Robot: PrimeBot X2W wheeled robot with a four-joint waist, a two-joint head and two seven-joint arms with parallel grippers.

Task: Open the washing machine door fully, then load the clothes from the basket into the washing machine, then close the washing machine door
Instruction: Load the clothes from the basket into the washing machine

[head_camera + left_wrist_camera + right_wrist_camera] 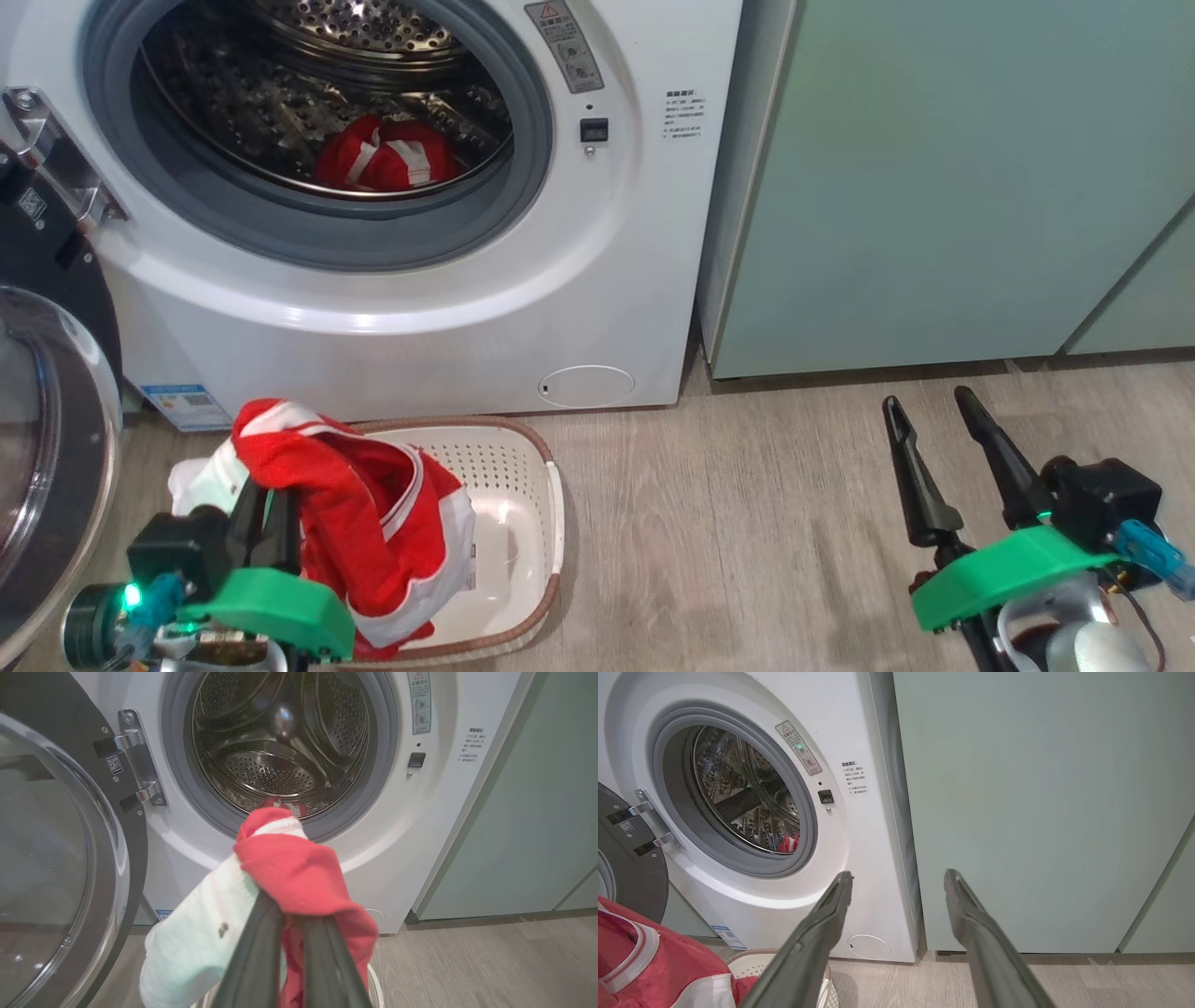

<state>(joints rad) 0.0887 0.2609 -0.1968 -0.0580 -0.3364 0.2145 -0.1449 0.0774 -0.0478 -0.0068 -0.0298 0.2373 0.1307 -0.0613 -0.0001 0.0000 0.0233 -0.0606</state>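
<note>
The washing machine point(448, 308) stands with its door point(56, 420) swung open to the left. One red and white piece of the clothes point(387, 159) lies in the drum point(280, 742). My left gripper point(266, 509) is shut on another red garment with white panels point(355, 504), which hangs above the cream basket point(509, 523) on the floor. In the left wrist view the fingers point(261, 952) pinch that garment point(294, 872) in front of the porthole. My right gripper point(934, 406) is open and holds nothing, low at the right, over the floor.
Pale green cabinets point(934, 187) stand right of the machine. Wood-look floor point(747, 513) lies between the basket and my right gripper. The open door's glass bowl point(46, 858) bulges out at the left, near my left arm.
</note>
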